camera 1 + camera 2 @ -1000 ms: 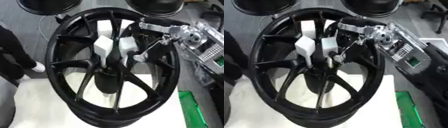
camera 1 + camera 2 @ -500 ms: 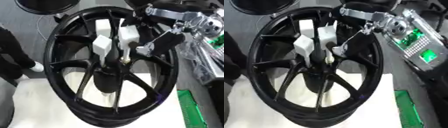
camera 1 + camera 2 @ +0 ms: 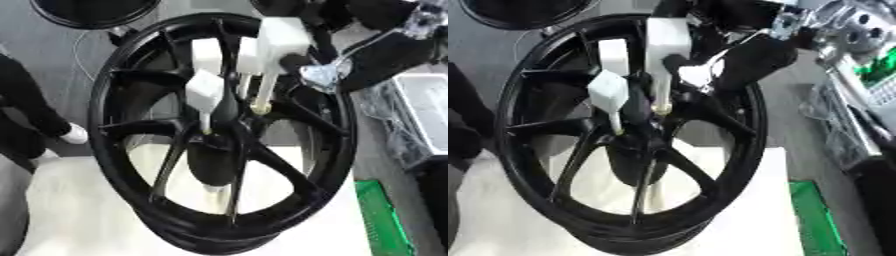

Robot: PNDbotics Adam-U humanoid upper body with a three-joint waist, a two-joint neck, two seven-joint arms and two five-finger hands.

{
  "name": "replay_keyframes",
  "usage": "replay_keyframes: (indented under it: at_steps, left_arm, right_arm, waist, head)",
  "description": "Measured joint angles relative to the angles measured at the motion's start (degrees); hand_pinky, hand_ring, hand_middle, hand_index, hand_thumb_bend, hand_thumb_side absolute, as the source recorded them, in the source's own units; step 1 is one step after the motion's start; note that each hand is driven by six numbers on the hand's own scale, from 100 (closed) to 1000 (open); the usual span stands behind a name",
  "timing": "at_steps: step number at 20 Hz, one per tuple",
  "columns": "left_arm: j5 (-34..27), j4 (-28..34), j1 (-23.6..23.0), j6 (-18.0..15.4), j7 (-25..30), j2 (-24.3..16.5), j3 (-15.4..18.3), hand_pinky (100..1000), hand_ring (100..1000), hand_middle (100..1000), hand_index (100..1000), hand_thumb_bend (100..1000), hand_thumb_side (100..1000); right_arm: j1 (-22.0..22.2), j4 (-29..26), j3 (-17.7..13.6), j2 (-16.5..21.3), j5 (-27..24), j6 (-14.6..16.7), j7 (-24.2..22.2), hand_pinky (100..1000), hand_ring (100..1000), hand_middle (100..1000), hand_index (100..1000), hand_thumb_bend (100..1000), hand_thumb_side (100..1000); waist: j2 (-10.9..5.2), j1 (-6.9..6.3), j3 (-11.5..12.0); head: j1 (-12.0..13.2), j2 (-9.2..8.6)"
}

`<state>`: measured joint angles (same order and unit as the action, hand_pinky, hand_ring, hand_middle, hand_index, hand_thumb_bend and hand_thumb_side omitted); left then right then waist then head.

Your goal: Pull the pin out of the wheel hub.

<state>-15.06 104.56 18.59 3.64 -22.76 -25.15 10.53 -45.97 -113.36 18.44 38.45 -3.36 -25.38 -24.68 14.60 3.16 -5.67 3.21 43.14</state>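
Looking down from the head camera, we see a black wheel hub [image 3: 219, 145] standing tilted on a white table [image 3: 79, 210], its spokes running from a dark centre out to the rim. Several white pins with blocky square heads stick out of the centre. One pin [image 3: 207, 97] on the left leans out with its thin shaft meeting the hub near the middle; another [image 3: 206, 54] shows farther back. The tallest pin [image 3: 278, 42] stands right of these, its large white head up near the far rim and its long pale shaft running down to a small brass-coloured tip, lifted out of the hub.

Our right hand [image 3: 710, 67] comes in from the upper right, dark with a silvery patch, and lies just beside the tall pin's shaft, below its head. We take the fingers to be gripping that head, though the blur leaves the grasp itself hard to make out. Behind the hand, the silver and black arm [image 3: 842, 30] stretches toward the upper right corner.

Our left hand does not show in either view.

A green crate [image 3: 385, 220] sits at the near right, beside the table. A second dark wheel [image 3: 92, 10] lies on the floor at the far left.
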Motion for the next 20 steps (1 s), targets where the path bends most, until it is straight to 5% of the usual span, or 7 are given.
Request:
replay_keyframes:
  at_steps: [5,9,17,20]
  left_arm:
    - [0.02,0.01,-0.57,-0.23,-0.87,0.0,0.95,631,775,711,764,167,717]
    - [0.15,0.04,-1.14,-0.45,-1.71,-0.04,1.79,631,775,712,764,163,721]
    - [0.43,0.36,-1.5,-0.56,-2.59,-0.09,2.54,631,776,713,764,159,716]
    - [0.44,0.37,-1.42,-0.53,-2.56,-0.09,2.53,631,776,714,764,158,717]
  right_arm:
    - [6.75,-0.2,-6.89,5.09,-3.78,2.24,4.23,381,290,343,539,100,100]
    - [12.59,2.56,-12.73,8.62,-3.3,0.99,7.84,389,296,347,540,100,100]
    - [25.13,14.54,-25.3,7.6,3.68,-2.19,15.56,397,310,350,533,100,100]
    - [29.98,19.21,-30.14,5.52,6.65,-2.49,18.55,483,382,427,603,100,100]
  waist:
    - [0.05,-0.88,-2.33]
    - [0.97,-1.33,-4.59]
    - [1.68,-1.71,-5.78]
    - [1.77,-1.75,-5.34]
  head:
    - [2.99,-0.34]
    - [5.68,-1.06]
    - [8.12,-2.24]
    - [8.23,-2.52]
